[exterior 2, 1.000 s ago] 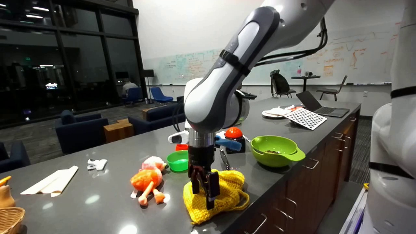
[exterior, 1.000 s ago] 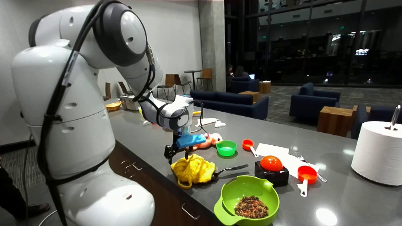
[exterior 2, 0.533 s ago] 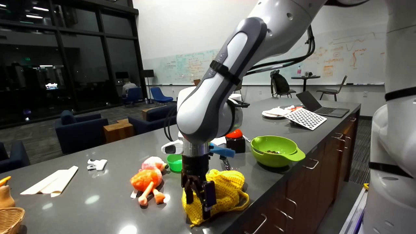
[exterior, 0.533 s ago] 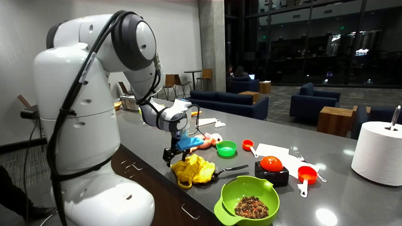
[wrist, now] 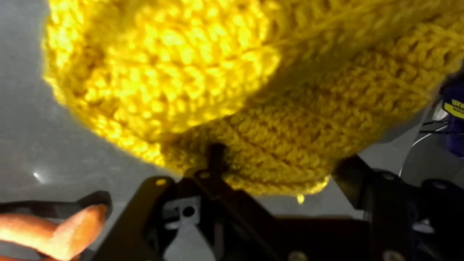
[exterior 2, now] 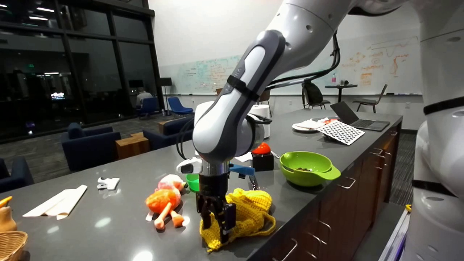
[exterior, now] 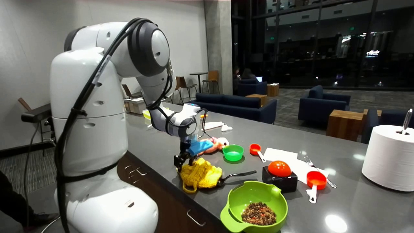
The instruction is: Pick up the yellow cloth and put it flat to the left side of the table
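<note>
The end effector [wrist: 282,159] is unclenched, its fingers [wrist: 353,181] parted either side of an edge of the yellow cloth [wrist: 286,123], bunched beneath it on the table [exterior 2: 119,235]. Pinching only that rim could let it slip, and lifting might drag the black utensil [exterior: 241,174] meeting the cloth's far side. Off to one side, a dark-blue tool [wrist: 454,93] shows cut-off letters, seemingly "IRW" above "QUIC".
</note>
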You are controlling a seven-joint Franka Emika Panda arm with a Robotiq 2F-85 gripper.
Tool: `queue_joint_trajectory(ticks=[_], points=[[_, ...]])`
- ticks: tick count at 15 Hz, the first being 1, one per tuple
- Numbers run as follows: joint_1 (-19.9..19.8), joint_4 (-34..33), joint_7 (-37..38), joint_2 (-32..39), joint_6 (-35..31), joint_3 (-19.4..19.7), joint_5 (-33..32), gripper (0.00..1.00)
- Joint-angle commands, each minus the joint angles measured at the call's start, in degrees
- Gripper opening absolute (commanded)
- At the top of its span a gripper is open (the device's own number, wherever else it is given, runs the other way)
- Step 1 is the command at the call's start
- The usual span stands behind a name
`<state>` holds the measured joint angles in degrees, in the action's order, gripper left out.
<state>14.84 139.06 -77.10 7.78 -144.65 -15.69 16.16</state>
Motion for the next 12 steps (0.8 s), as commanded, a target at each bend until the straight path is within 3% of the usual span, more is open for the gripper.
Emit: queue_joint_trajectory(ticks=[1,6,8,12], points=[[-1.6,-1.5,-2.8,1.7,-0.1,-1.2,-1.0,0.43],[-1.6,-1.1,-3.9,0.9,-0.9,-1.9,-0.8,0.05],[-1.6,-1.1,-3.7,0.0,-0.4,-2.1,-0.8,0.0],[-1.6,-1.3,-3.2,-2.0,0.1,-2.3,-0.8,0.01]])
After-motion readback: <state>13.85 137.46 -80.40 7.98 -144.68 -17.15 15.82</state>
